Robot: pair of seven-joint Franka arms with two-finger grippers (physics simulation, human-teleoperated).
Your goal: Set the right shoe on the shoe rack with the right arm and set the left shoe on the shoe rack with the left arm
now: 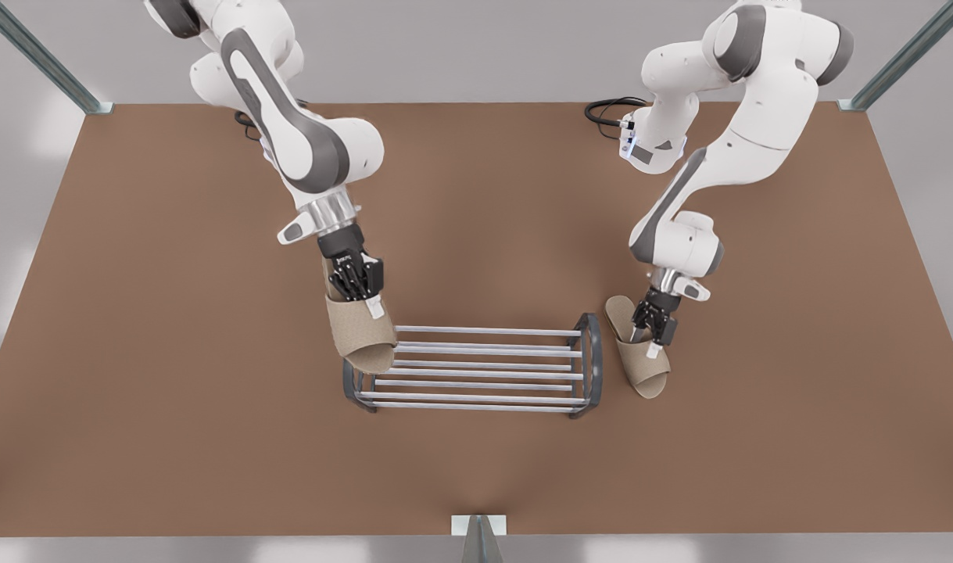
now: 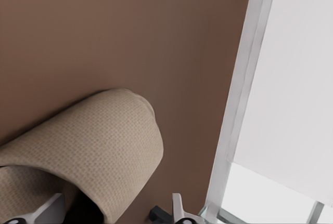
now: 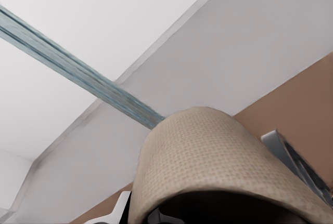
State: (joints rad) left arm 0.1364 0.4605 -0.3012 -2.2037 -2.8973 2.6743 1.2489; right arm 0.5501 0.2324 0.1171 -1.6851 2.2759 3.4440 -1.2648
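Brown desk [image 1: 171, 352] carries the shoe rack [image 1: 593, 361] in its middle. Right gripper [image 1: 358, 292], jaws clenched on the right shoe [image 1: 364, 338], hangs over one rack end and next needs lowering. Left gripper [image 1: 653, 331] is open around the band edge of the left shoe [image 1: 646, 367] beside the other end.

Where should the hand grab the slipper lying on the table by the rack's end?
Probably take the left shoe by its band's heel-side edge from above: the band arches off the flat sole, leaving room for a finger underneath. The left hand is there; the right hand holds the right shoe over the shoe rack end.
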